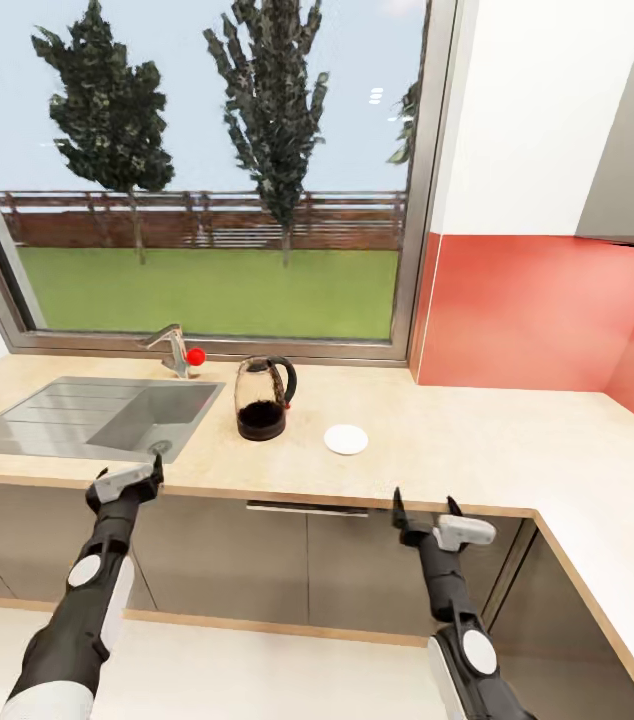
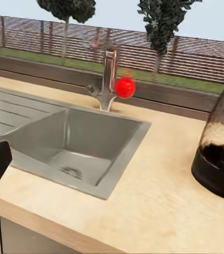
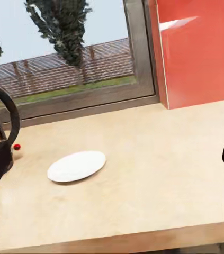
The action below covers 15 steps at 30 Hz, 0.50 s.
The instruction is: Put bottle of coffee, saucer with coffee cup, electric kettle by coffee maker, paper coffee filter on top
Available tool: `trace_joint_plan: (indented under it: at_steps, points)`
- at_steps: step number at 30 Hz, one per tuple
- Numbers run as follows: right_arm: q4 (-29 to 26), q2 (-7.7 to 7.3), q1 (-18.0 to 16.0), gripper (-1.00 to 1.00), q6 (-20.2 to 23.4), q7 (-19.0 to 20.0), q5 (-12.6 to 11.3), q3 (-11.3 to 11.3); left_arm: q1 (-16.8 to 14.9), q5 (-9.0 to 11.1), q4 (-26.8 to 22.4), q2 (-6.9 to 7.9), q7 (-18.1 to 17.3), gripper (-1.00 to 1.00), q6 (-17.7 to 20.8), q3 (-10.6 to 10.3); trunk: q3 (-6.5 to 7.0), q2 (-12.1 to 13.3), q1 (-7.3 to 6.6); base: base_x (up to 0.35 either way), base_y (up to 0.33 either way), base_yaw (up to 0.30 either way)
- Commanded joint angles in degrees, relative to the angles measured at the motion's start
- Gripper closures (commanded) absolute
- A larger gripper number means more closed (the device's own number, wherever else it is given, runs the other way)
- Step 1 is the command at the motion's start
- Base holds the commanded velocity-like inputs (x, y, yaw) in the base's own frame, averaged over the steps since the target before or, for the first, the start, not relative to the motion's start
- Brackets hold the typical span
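Facing the countertop (image 1: 477, 440), both grippers, left (image 1: 127, 478) and right (image 1: 425, 517), hang released and empty; saucer (image 1: 346, 439) lies at the kettle's (image 1: 263, 398) three o'clock, awaiting a cup.

Steel sink (image 2: 74, 143) inset in kitchen countertop (image 2: 159, 201); faucet (image 2: 107, 79) with red knob behind; electric kettle (image 2: 220, 153) alongside.

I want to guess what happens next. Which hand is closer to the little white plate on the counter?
The right hand, probably. It hangs open at the counter edge almost straight in front of the saucer. The left hand is by the sink, with the electric kettle between it and the saucer.
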Motion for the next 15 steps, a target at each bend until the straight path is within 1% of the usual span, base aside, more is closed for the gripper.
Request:
trace_joint_plan:
  at_steps: [1,4,5,6,7,8,9,10,11,12,14,15]
  points:
    - [-1.3,0.0,-0.6,-1.0,2.1,-0.3,-0.3,0.1,-0.2,0.8,-2.3,-0.02,-0.3,-1.0,2.4,-0.6,-0.13,-0.1,0.03,0.0,0.0,0.0]
    - [-3.7,0.02,-4.3,-1.0,13.1,-0.2,-0.3,0.1,-0.4,4.0,-8.5,0.37,-0.4,-1.0,10.9,-3.4,-0.13,-0.1,0.03,0.0,0.0,0.0]
    - [-3.8,0.02,-5.4,-1.0,15.3,-0.2,-0.3,0.1,-0.5,4.7,-9.7,0.44,-0.4,-1.0,12.8,-3.9,-0.13,-0.1,0.03,0.0,0.0,0.0]
    - [-4.1,0.02,-7.3,-1.0,18.8,-0.2,-0.3,0.1,-0.6,6.0,-11.7,0.53,-0.5,-1.0,16.1,-4.5,-0.13,-0.1,0.03,0.0,0.0,0.0]
    - [-4.3,0.02,-10.4,-1.0,23.6,-0.2,-0.3,0.1,-1.4,8.1,-14.6,0.62,-0.6,-1.0,21.8,-5.0,-0.13,-0.1,0.03,0.0,0.0,0.0]
    - [-4.4,0.0,-13.8,-1.0,28.7,-0.2,-0.3,0.1,-3.3,10.4,-16.9,0.72,-0.9,-1.0,29.1,-5.3,-0.13,-0.1,0.03,0.0,0.0,0.0]
    - [-4.5,-0.02,-15.2,-1.0,31.5,-0.2,-0.2,0.1,-4.5,11.4,-17.5,0.78,-1.3,-1.0,33.0,-5.4,-0.13,-0.1,0.03,0.0,0.0,0.0]
    - [-4.5,-0.06,-17.1,-1.0,35.8,-0.1,-0.2,0.1,-6.2,12.6,-18.0,0.83,-1.9,-1.0,38.5,-5.5,-0.13,-0.1,0.03,0.0,0.0,0.0]
    - [-4.5,-0.09,-18.1,-1.0,38.6,0.0,-0.2,0.1,-7.1,13.1,-18.1,0.84,-2.3,-1.0,41.7,-5.5,-0.13,-0.1,0.03,0.0,0.0,0.0]
    - [-4.4,-0.19,-20.0,-1.0,44.3,0.1,-0.2,0.1,-8.6,13.6,-18.3,0.85,-2.9,-1.0,47.5,-5.5,-0.13,-0.1,0.03,0.0,0.0,0.0]
    - [-4.3,-0.28,-22.0,-1.0,50.5,0.3,-0.2,0.0,-9.5,13.9,-18.2,0.79,-3.3,-1.0,52.9,-5.5,-0.13,-0.1,0.03,0.0,0.0,0.0]
    - [-4.4,-0.34,-22.8,-1.0,53.0,0.9,-0.2,0.0,-9.7,14.3,-18.1,0.75,-3.4,-1.0,54.7,-5.6,-0.13,-0.1,0.03,0.0,0.0,0.0]
